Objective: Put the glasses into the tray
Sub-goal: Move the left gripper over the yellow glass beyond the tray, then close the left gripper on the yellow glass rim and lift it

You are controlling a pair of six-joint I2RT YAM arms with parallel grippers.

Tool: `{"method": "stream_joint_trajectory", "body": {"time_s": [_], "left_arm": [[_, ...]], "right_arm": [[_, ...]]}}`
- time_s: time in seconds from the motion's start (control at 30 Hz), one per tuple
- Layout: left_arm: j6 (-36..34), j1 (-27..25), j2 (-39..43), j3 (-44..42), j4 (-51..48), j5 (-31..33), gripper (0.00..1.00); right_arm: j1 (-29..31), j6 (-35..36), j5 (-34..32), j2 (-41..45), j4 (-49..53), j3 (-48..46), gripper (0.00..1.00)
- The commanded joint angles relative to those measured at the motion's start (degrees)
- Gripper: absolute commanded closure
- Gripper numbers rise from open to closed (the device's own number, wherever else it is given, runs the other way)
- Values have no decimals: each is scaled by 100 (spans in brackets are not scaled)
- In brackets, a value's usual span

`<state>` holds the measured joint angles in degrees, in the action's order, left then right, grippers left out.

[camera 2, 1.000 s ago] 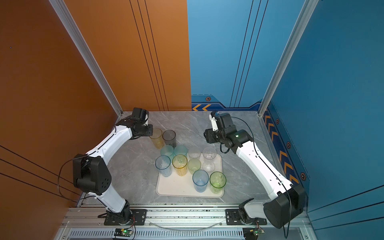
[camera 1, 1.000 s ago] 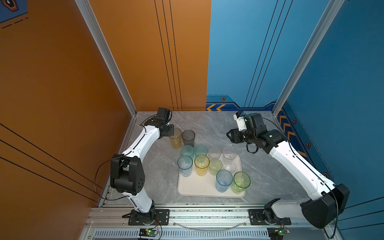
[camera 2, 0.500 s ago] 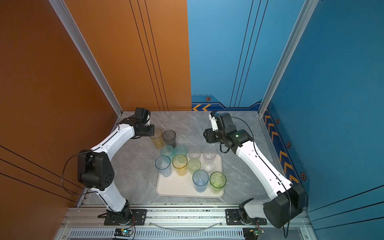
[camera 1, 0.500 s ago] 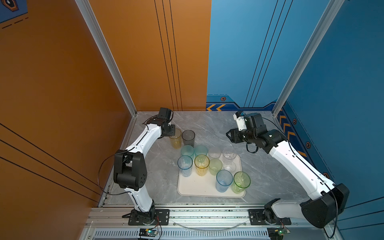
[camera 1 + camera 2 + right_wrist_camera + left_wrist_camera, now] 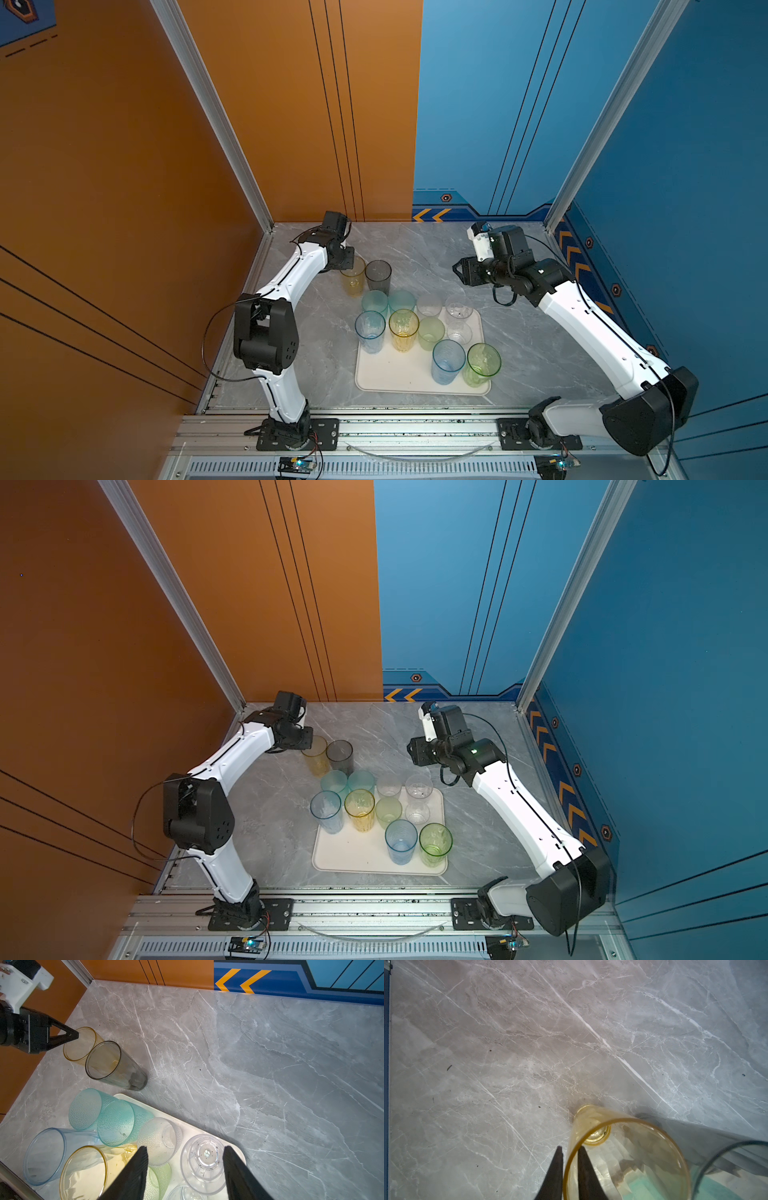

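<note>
Nearest my bases, the cream tray [image 5: 395,374] lies flat on the grey marble tabletop [image 5: 519,332]. A blue tumbler [image 5: 446,361] and a green tumbler [image 5: 482,363] stand side by side at its near right corner. Behind them stand another blue tumbler [image 5: 370,330], a yellow tumbler [image 5: 403,330], a pale green glass [image 5: 430,332] and clear glasses [image 5: 459,307]. Two frosted teal glasses [image 5: 374,300] crowd the tray's far left corner; whether both stand inside the rim I cannot tell.

Beyond the tray, on the bare marble, the second yellow tumbler [image 5: 353,276] stands upright with the smoke-grey tumbler [image 5: 378,276] just beside it on the right. The teal pair sits between these two and the tray.

My left gripper [image 5: 570,1148] straddles that far yellow rim on the side away from the grey one — one finger outside, one inside, drawn close together. Whether they already pinch the wall I cannot tell. The left arm arches out from its base, elbow raised, wrist near the table's far left corner.

My right gripper [image 5: 185,1148] hangs above the glasses at the tray's far right, fingers wide apart and holding nothing — its arm stretches forward, wrist turned toward the middle.
</note>
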<state>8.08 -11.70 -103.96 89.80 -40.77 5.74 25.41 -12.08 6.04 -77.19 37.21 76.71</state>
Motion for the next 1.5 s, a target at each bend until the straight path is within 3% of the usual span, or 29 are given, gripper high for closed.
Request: {"method": "stream_joint_trajectory", "body": {"time_s": [0.0,0.37,0.57,0.8,1.17,1.47], "left_arm": [[-113,-51,-109,187,-281,59,84],[-137,-69,-154,213,-341,109,90],[-169,-61,-142,213,-379,229,99],[-247,-30,-31,198,-494,381,100],[-318,334,813,-339,-524,498,100],[-273,320,1775,-1001,-514,620,100]], "right_arm": [[-45,-23,92,-42,-109,23,43],[-71,-14,116,-16,-109,5,43],[-72,-15,116,-16,-118,-33,43],[-71,-14,139,0,-118,-69,43],[-71,-41,187,17,-153,-136,43],[-60,-95,112,129,-152,-264,43]]}}
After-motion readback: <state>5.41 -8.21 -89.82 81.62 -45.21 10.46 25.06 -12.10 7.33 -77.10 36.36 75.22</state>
